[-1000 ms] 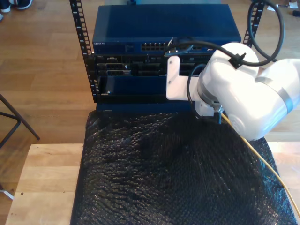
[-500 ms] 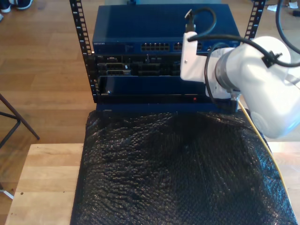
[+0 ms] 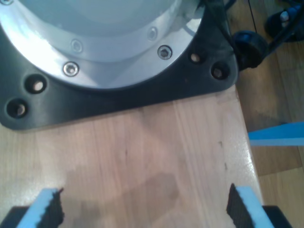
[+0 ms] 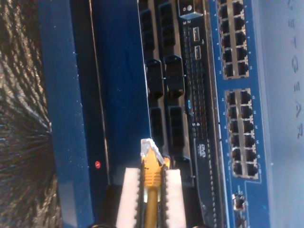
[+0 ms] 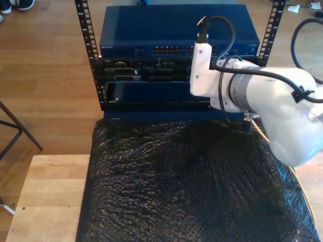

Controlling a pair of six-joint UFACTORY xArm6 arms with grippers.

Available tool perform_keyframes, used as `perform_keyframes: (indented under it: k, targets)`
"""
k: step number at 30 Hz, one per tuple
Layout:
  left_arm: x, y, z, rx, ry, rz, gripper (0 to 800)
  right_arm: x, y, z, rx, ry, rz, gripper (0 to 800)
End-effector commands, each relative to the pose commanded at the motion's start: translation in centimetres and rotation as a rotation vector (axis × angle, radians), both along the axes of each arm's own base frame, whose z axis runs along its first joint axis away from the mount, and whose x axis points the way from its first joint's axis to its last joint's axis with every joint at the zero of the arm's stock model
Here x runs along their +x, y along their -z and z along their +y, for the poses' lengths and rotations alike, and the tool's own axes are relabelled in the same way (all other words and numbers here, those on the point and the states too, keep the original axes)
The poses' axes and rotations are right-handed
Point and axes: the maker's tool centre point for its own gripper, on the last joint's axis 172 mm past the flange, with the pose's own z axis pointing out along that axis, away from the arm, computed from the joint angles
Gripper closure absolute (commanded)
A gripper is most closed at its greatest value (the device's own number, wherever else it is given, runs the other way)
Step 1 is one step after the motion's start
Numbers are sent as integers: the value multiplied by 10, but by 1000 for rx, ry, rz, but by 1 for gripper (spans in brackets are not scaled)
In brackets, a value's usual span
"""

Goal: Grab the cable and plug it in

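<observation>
A wooden worktop is covered for the most part by a sheet of black bubble wrap, and beyond its far edge a rack of blue network equipment is seen on the wooden floor, with a switch whose port blocks face the worktop. In the exterior view a white arm is reached in from the exterior view's right toward the rack front. My second tool is shown closed on the yellow-orange cable, the two pale pads pressed against the boot just behind the clear plug, which is pointed at the dark slots below the switch and is not yet seated in any port. The rest of the cable is trailed back over the bubble wrap at the exterior view's right. My first tool is held wide open with nothing between its pads, over bare wood beside a black and silver arm base. The cable is judged light and limp along its length, so only the short stretch beside the plug can be steered; the moulded boot is judged the right place for a hold, being stiffer and less slippery than the jacket. The plug's thin latch is judged fragile, and a skewed push against a port edge could bend it.
</observation>
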Motion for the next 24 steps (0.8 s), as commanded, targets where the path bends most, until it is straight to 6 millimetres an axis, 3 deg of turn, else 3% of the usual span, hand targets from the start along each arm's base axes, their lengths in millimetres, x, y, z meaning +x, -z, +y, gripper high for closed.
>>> perform_keyframes:
  k: [2,5,12,19,24]
  targets:
    - [0,0,0,0,0,0,0,6,1,-2,-14,-4,-3,800]
    - [0,0,0,0,0,0,0,20,-8,-23,-41,15,-29,800]
    - [0,0,0,0,0,0,0,41,-10,-32,-49,18,-50,800]
    - [0,0,0,0,0,0,0,36,0,-28,-148,-60,-62,800]
    - [0,0,0,0,0,0,0,39,-11,-34,-118,-66,-109,800]
